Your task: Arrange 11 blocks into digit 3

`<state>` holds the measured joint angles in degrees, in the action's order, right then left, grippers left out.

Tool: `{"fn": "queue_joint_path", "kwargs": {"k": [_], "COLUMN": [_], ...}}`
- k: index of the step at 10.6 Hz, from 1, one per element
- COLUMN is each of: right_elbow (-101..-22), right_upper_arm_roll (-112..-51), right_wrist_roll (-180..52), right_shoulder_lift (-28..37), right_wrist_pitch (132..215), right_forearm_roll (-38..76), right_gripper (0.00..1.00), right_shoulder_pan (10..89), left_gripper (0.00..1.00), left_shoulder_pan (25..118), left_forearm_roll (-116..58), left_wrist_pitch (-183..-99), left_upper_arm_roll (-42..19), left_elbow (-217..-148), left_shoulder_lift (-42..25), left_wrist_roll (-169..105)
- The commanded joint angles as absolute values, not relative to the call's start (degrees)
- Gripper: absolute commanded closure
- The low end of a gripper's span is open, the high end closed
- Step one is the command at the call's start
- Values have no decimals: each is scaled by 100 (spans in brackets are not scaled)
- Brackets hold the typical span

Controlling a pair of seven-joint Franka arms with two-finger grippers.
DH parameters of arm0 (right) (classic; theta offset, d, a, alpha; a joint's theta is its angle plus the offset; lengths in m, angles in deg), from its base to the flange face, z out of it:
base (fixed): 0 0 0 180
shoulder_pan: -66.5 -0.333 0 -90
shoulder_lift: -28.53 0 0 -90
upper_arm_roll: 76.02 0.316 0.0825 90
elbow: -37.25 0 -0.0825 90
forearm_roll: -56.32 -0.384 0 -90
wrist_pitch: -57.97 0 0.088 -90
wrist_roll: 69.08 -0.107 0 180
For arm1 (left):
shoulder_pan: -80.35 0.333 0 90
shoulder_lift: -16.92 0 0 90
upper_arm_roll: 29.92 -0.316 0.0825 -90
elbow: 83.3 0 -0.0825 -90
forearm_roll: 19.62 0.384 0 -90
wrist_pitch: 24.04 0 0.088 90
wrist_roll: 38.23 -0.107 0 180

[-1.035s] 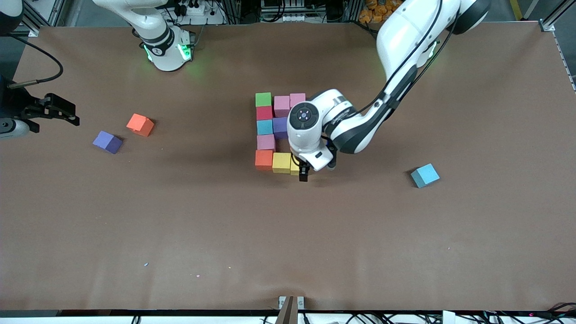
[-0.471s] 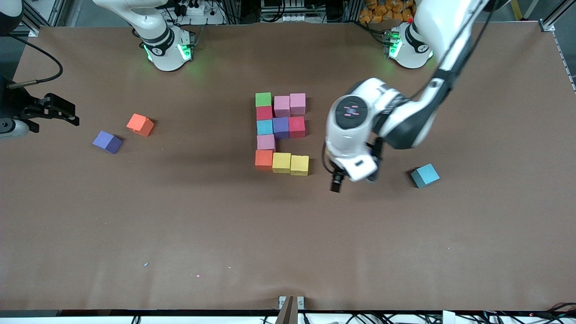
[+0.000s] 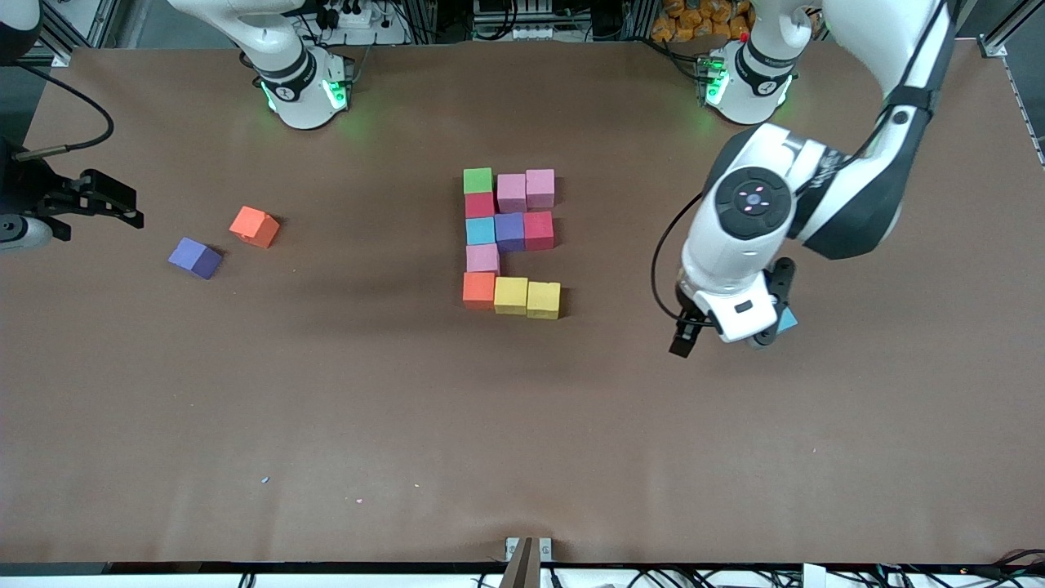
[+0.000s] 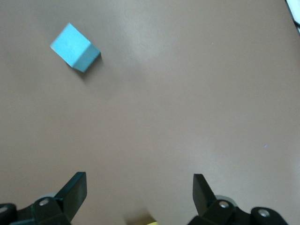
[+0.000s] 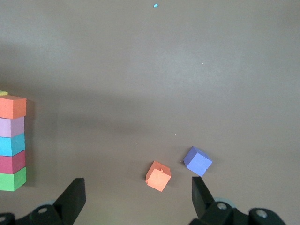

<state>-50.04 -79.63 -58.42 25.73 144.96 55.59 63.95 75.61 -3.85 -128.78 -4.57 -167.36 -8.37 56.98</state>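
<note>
A brown table (image 3: pixel 326 425) lies mostly bare around a tight cluster of blocks (image 3: pixel 510 241) at its middle. The left gripper (image 3: pixel 722 331), fingers apart and empty, hangs over bare table just beside a lone light blue block (image 4: pixel 74 48), toward the left arm's end from the cluster. The right gripper (image 5: pixel 138 206), fingers apart, waits toward the right arm's end, where a loose orange block (image 3: pixel 254 226) and purple block (image 3: pixel 195 258) sit near each other.

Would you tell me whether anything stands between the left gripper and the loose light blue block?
Nothing visible does. The left gripper, open, hangs over bare table beside the light blue block, with only table surface between them.
</note>
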Motion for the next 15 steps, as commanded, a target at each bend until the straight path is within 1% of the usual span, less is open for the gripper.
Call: {"fn": "queue_joint_path", "kwargs": {"k": [1, 3, 4, 5, 7, 8, 9, 10, 11, 15], "right_elbow": [-5064, -5064, -5064, -5064, -5064, -5064, -5064, -5073, -5064, -5064], "right_upper_arm_roll": [-7989, -7989, -7989, -7989, -7989, -7989, -7989, -7989, -7989, -7997], "right_wrist_roll": [-5862, -5862, -5862, -5862, -5862, -5862, -5862, -5862, -5862, -5862], "right_shoulder_lift": [2677, 2677, 2677, 2677, 2677, 2677, 2677, 2677, 2677, 2677], "right_wrist_pitch": [14498, 14498, 14498, 14498, 14498, 14490, 14498, 14498, 14498, 14498], "right_forearm_roll": [5501, 5501, 5501, 5492, 5492, 5492, 5500, 5492, 5492, 5492], "right_gripper": [0, 0, 0, 0, 0, 0, 0, 0, 0, 0], "right_shoulder_pan": [6377, 6377, 6377, 6377, 6377, 6377, 6377, 6377, 6377, 6377], "left_gripper": [0, 0, 0, 0, 0, 0, 0, 0, 0, 0], "left_shoulder_pan": [7902, 8192, 8228, 8211, 7731, 7676, 7753, 7745, 7745, 7781], "left_forearm_roll": [-765, -994, -1134, -1266, -1608, -1627, -1636, -1636, -1636, -1907], "left_wrist_pitch": [-12312, -11898, -11817, -11808, -11712, -11476, -11326, -11298, -11298, -11114], "left_upper_arm_roll": [-435, -444, -513, -775, -1792, -2049, -2174, -2410, -2499, -2456], "left_elbow": [-16908, -16925, -17065, -17379, -17882, -17910, -17901, -17858, -17779, -17252], "left_shoulder_lift": [-401, -173, 89, 510, 1319, 1514, 1673, 1787, 1815, 1753], "left_wrist_roll": [4733, 3775, 3275, 2643, 1299, 648, -63, -627, -1077, -2362]}}
